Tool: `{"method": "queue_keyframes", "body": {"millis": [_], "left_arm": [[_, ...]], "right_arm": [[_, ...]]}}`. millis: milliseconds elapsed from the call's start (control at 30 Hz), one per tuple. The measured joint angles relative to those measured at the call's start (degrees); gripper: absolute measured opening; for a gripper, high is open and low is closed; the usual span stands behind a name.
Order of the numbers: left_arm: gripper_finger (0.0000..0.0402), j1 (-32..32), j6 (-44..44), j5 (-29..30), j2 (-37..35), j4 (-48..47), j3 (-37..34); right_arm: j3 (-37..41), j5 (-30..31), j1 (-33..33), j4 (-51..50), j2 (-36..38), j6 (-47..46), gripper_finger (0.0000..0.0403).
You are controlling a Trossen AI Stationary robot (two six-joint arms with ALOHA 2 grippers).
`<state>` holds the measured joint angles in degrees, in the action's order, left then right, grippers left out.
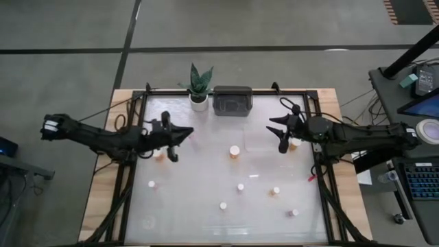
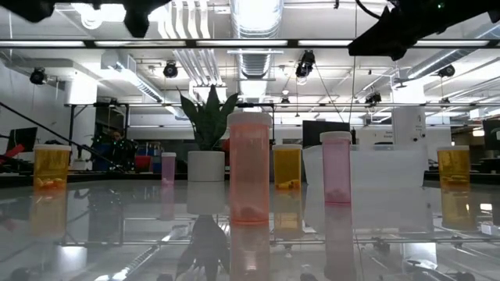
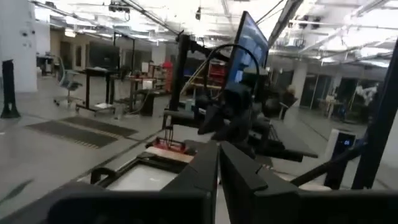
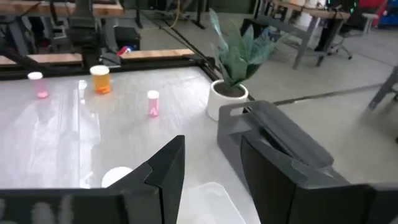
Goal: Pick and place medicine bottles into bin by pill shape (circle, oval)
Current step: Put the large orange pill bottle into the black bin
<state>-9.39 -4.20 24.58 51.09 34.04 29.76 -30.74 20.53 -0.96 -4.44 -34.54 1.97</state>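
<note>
Hovering apart, both grippers partly hide bottles (image 1: 235, 151) in the high view.

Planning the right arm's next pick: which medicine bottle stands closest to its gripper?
The amber bottle directly beside the right gripper, near the table's right edge. Every other bottle, like the amber one at mid-table, stands clearly farther off.

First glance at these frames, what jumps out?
Small white-capped medicine bottles stand scattered across the glossy white table. Both arms hover above its far half, left gripper shut, right gripper slightly parted and empty. A potted plant and dark bin sit at the far edge.
</note>
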Motion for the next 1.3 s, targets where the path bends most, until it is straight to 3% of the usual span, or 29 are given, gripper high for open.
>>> {"method": "queue_keyframes", "body": {"millis": [400, 567, 867, 1300], "left_arm": [[0.0002, 0.04, 0.06, -0.28, 17.63, -24.42, 18.76], [0.0001, 0.78, 0.58, -1.54, 24.43, -31.36, 25.92], [0.0001, 4.62, 0.43, -11.96, 35.98, -37.61, 35.73], [0.0001, 7.56, 0.06, -15.37, 52.73, -44.01, 47.03]], "right_arm": [[0.00, -0.08, 0.10, 7.22, 1.62, 9.64, 0.0148], [0.94, -5.06, 0.10, 10.26, 3.18, 10.98, 0.0148], [3.50, -7.52, 0.08, 14.15, 5.70, 13.76, 0.0148], [3.54, -7.50, 0.08, 13.20, 6.73, 13.98, 0.0148]]}}
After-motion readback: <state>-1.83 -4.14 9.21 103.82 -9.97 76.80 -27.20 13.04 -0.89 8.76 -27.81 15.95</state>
